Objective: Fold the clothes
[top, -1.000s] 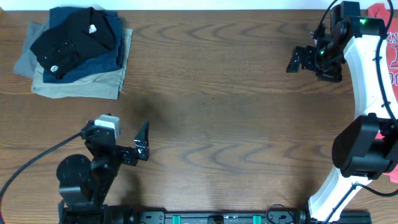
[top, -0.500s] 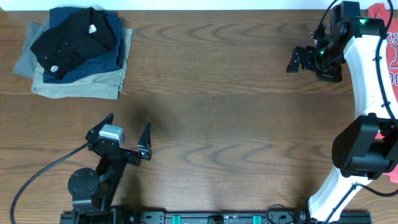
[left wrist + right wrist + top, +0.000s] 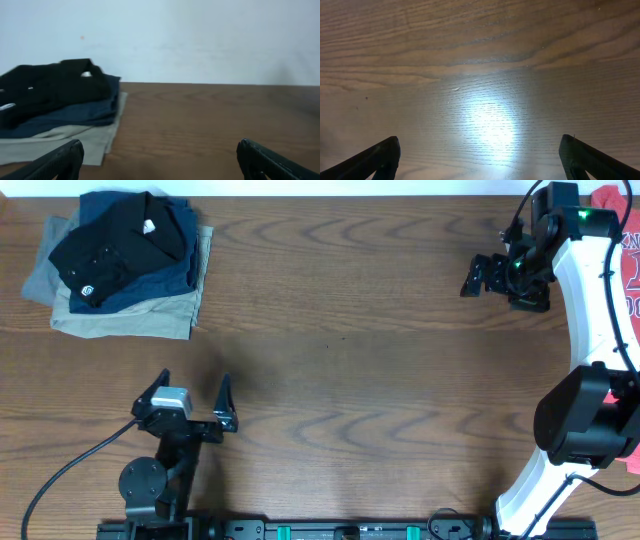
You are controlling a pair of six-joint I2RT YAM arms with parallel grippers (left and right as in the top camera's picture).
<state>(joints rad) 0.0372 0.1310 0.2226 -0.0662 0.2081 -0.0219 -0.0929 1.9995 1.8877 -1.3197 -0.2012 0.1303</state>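
Observation:
The clothes, a black collared shirt (image 3: pixel 110 242), lie folded on top of a pile at the table's far left corner, a white label at the collar and a small white logo showing. In the left wrist view the black shirt (image 3: pixel 55 87) sits ahead and to the left. My left gripper (image 3: pixel 194 377) hovers near the front left, well short of the pile, open and empty (image 3: pixel 160 160). My right gripper (image 3: pixel 478 277) hangs at the far right, open over bare wood (image 3: pixel 480 160).
Under the black shirt lie folded navy (image 3: pixel 170 270), tan (image 3: pixel 130 315) and grey (image 3: pixel 40 275) garments. A red printed t-shirt (image 3: pixel 625 240) lies at the far right edge behind the right arm. A black cable (image 3: pixel 70 460) trails from the left arm.
The left arm has turned its gripper slightly, to point toward the far side of the table, and its base has not moved. The right arm has not moved.

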